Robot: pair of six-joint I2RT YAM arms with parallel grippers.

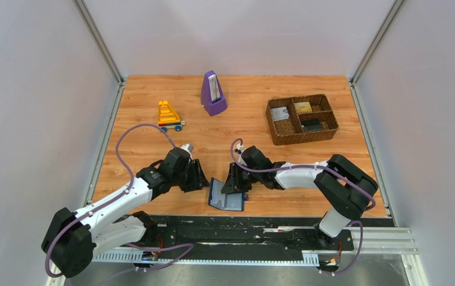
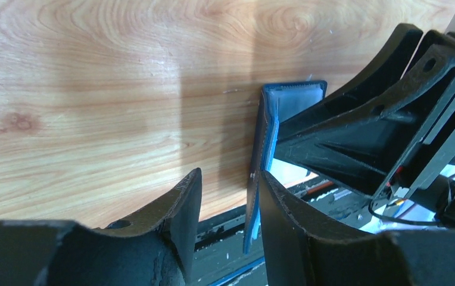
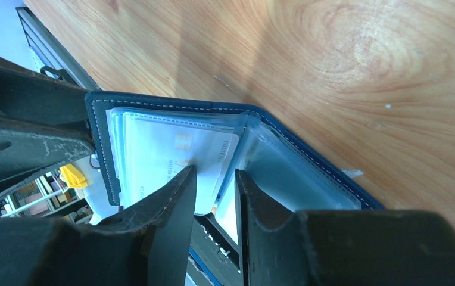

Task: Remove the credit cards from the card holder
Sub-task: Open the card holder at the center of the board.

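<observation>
Though open, card holder [image 1: 227, 201] lengthwise left-right

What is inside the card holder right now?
A pale chip card shows in a clear sleeve of the card holder, its edge between the open fingers of the right gripper. Anything behind it or in other sleeves is hidden.

A light wooden worktop [image 1: 243, 155] was seen. Toward the upper left a yellow-orange wheeled toy [image 1: 169, 115] was set, a purple metronome [image 1: 213, 93] stood at upper centre, and a brown woven basket [image 1: 271, 125] was placed at upper right. The opened card holder [image 1: 226, 199] was found at lower centre, near the front edge.
</observation>
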